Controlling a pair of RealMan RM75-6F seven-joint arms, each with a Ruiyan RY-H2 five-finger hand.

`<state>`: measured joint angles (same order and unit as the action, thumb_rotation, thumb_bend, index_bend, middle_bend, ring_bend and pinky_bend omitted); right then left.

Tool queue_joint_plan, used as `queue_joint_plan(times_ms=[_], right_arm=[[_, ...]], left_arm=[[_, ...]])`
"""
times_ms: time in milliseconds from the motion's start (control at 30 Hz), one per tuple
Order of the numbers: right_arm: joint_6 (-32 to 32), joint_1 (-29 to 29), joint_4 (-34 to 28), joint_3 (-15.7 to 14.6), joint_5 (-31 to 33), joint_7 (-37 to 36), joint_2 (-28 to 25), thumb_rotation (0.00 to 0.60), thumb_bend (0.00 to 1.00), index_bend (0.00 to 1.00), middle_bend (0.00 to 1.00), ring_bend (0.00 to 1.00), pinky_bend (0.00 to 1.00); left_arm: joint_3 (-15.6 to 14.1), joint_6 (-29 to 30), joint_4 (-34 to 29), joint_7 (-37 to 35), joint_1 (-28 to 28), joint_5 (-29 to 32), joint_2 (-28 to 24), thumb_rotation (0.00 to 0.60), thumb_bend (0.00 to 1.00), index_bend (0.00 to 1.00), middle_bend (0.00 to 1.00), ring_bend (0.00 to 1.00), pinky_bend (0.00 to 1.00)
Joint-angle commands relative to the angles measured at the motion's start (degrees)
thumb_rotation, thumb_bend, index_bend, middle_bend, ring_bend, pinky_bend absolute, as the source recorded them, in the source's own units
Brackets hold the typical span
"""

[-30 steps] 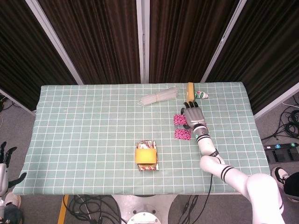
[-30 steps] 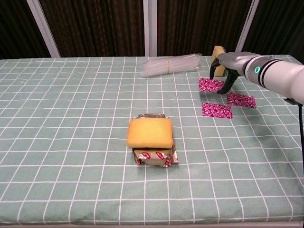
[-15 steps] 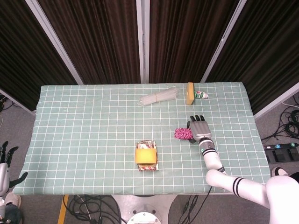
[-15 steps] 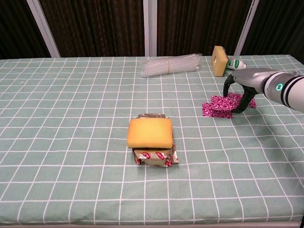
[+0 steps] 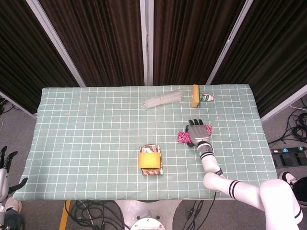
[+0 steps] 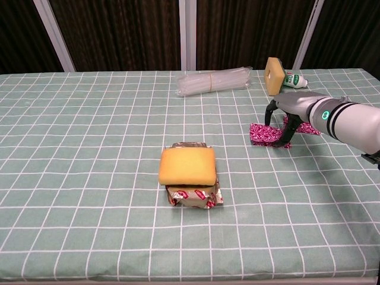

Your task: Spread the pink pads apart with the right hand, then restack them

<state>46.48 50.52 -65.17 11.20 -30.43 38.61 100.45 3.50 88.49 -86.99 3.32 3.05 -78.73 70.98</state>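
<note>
Two pink patterned pads (image 6: 263, 134) overlap on the green checked cloth at the right. A third pad (image 6: 307, 126) lies apart to the right, behind the hand. My right hand (image 6: 284, 119) arches over them with one pad held between its thumb and fingers, over another pad. From above, the right hand (image 5: 196, 133) covers the middle of the group, with pink pads (image 5: 183, 137) showing at its left and a pad edge (image 5: 207, 128) at its right. My left hand (image 5: 5, 163) hangs off the table's front left corner, fingers spread and empty.
A yellow sponge (image 6: 187, 165) sits on a foil packet (image 6: 195, 195) at the table's centre front. At the back lie a clear plastic bundle (image 6: 214, 80), an upright yellow block (image 6: 273, 67) and a small white bottle (image 6: 294, 79).
My right hand has slid toward the front and then left, carrying one pad with it. Of three pads that lay apart, one is now over another and the third still lies where it was.
</note>
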Motion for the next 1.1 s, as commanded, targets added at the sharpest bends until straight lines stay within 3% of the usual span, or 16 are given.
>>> queue_joint_plan(times_ms=[33, 567, 933, 1100], right_arm=[[0.0, 0.3, 0.5, -0.2, 0.0, 0.1, 0.4, 0.548, 0.16, 0.33, 0.08, 0.0, 0.0], [0.4, -0.1, 1.3, -1.0, 0.4, 0.2, 0.5, 0.543, 0.16, 0.32, 0.08, 0.0, 0.0], [0.9, -0.4, 0.2, -1.5, 0.3, 0.6, -0.3, 0.531, 0.16, 0.26, 0.07, 0.0, 0.0], [2.3, -1.0, 0.3, -0.5, 0.0, -0.5, -2.1, 0.525, 0.16, 0.25, 0.07, 0.0, 0.0]], left_arm=[[0.0, 0.0, 0.2, -0.2, 0.1, 0.0, 0.1, 0.6, 0.2, 0.22, 0.09, 0.09, 0.13], [0.0, -0.1, 1.0, -0.9, 0.1, -0.2, 0.4, 0.6, 0.2, 0.22, 0.09, 0.09, 0.13], [0.1, -0.2, 1.1, -1.0, 0.1, 0.0, 0.4, 0.6, 0.2, 0.22, 0.09, 0.09, 0.13], [0.1, -0.2, 1.1, -0.9, 0.1, -0.1, 0.4, 0.6, 0.2, 0.22, 0.09, 0.09, 0.13]])
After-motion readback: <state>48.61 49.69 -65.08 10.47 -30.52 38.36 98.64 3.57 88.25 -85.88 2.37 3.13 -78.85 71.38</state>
